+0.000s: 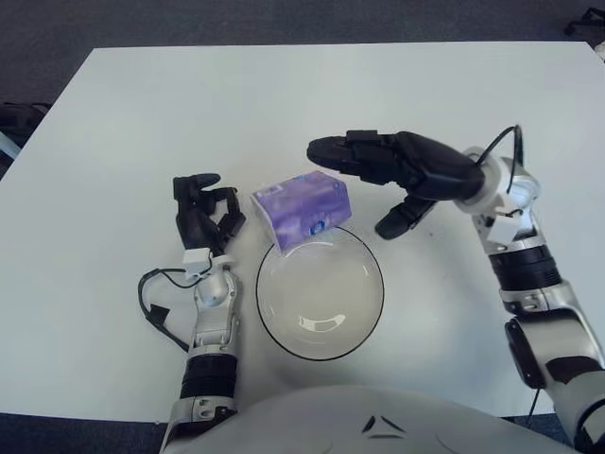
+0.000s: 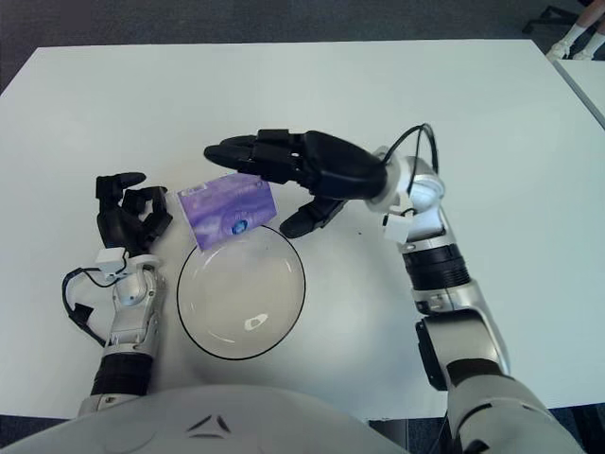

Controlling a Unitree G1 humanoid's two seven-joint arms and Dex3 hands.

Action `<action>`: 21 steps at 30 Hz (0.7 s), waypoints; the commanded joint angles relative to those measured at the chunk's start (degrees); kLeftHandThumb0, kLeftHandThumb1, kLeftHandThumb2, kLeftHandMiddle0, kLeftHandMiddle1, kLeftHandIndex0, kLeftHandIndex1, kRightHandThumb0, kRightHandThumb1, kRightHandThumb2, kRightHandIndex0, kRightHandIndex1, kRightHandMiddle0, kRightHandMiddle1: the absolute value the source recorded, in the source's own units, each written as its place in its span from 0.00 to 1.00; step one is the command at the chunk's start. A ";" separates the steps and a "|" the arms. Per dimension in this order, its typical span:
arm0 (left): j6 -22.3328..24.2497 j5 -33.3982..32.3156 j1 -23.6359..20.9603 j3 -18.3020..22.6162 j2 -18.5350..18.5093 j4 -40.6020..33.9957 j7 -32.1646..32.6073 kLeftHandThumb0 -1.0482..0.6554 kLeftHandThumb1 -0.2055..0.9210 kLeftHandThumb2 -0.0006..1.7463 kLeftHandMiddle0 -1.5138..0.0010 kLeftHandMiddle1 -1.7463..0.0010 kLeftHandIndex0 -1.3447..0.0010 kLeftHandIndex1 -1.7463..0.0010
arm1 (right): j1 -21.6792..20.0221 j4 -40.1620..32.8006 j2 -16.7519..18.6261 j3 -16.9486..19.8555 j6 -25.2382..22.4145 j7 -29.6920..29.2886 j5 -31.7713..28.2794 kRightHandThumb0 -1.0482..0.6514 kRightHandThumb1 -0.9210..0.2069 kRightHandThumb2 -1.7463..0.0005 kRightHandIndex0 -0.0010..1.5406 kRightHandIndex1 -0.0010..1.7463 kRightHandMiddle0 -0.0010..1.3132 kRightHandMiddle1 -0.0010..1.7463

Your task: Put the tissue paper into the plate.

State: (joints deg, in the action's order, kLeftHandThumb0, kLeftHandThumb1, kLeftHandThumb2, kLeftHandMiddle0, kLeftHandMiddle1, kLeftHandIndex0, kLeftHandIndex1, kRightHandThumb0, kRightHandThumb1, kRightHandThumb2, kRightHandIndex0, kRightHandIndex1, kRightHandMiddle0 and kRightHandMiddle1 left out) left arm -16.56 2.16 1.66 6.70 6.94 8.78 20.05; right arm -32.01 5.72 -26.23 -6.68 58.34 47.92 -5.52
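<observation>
Tissue paper [image 1: 302,210], a purple pack, sits tilted at centre frame, its lower edge propped on the far rim of the plate [image 1: 269,320] (cream, with a dark rim). Left of it my left hand [image 1: 202,215] idles, fingers loosely curled, empty. To the right, my right hand [image 1: 378,175] spreads wide just above the pack, gripping nothing. I judge a gentle downward nudge should tip it inside.
</observation>
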 commanded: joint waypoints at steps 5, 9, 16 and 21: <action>2.16 1.06 4.44 -0.15 0.51 4.71 0.16 0.61 0.76 0.46 0.66 0.20 0.79 0.00 | 7.46 -3.90 1.55 4.68 -6.78 -9.79 -2.70 0.30 0.18 0.41 0.05 0.46 0.00 0.42; -0.67 1.53 4.66 -0.51 0.15 5.22 -0.36 0.61 0.73 0.49 0.65 0.18 0.80 0.00 | 15.92 -5.73 4.36 5.63 -8.52 -14.81 -2.86 0.41 0.35 0.29 0.12 0.72 0.00 0.74; -3.16 1.83 4.95 -0.85 -0.27 5.85 -0.76 0.61 0.67 0.55 0.64 0.15 0.79 0.00 | 17.38 -7.60 4.42 5.44 -9.89 -16.49 -2.05 0.46 0.41 0.23 0.16 0.83 0.00 0.86; -3.65 1.94 5.09 -0.98 -0.43 5.91 -0.80 0.61 0.65 0.57 0.63 0.14 0.78 0.00 | 17.69 -8.21 4.29 5.31 -10.30 -16.92 -1.85 0.46 0.41 0.23 0.17 0.84 0.00 0.87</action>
State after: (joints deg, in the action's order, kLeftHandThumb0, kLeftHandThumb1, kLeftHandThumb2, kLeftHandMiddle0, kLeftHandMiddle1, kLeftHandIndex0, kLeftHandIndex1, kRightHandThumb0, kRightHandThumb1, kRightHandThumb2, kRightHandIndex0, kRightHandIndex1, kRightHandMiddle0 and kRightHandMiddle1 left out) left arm -20.83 2.72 1.93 6.06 6.39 8.79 19.61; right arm -14.20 -1.08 -21.73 -1.55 48.08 31.58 -7.52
